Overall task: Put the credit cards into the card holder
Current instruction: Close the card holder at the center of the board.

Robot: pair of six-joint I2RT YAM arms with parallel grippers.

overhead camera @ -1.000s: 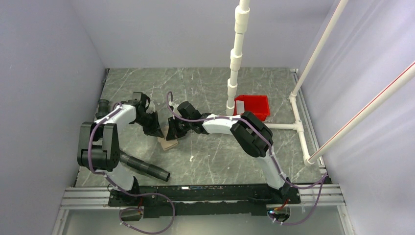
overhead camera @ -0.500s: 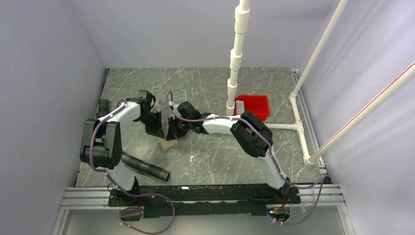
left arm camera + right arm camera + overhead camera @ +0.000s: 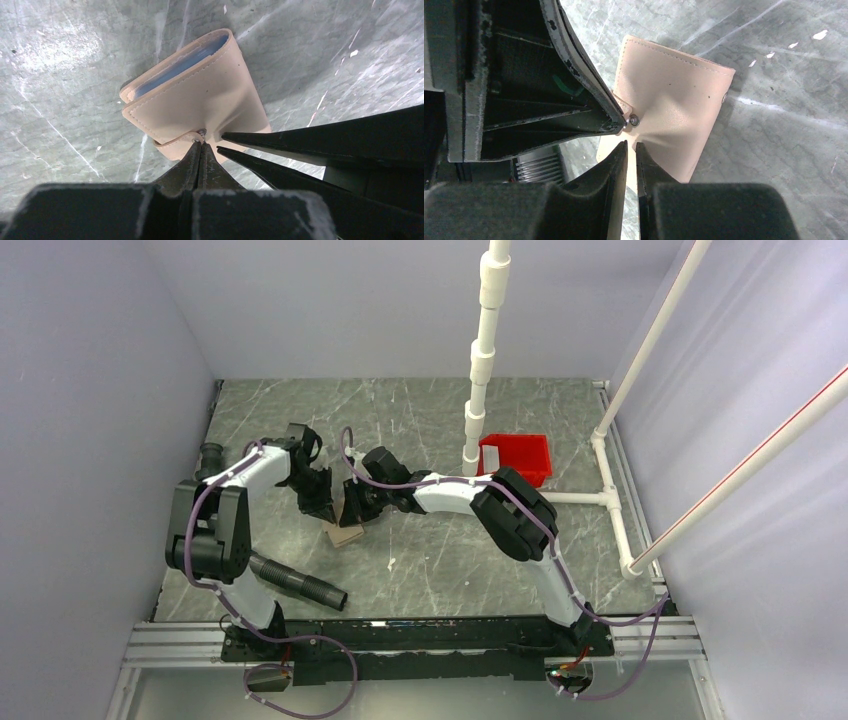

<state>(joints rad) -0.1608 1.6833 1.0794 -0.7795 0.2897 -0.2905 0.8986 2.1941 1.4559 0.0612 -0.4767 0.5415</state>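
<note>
The holder (image 3: 195, 100) lies on the worktop (image 3: 450, 560), in the middle-left part, right between the two arms. It is shut, with its tab (image 3: 176, 143) unsnapped.

The left fingers (image 3: 190, 160) are pressed together with no gap. Their tips sit right on the tab, so I think they are pinching it. The right fingers (image 3: 616, 165) are almost together, with just a thin slit. They are over the holder's flat face, away from its edge, so I think they hold nothing.

The two sets of tips come from opposite sides and nearly meet at the little snap (image 3: 634, 120). The holder stretches away from the left tips, and its blue mouth is on the far side from them. So I think the next move is to fold the tab back and open the holder. The left tips should pull the tab back toward their own arm, while the right ones keep the body from sliding.

A pale flat thing (image 3: 491, 454), maybe the cards, lies in the red tray (image 3: 528, 462). That is well apart from the holder and nearer the right arm.
</note>
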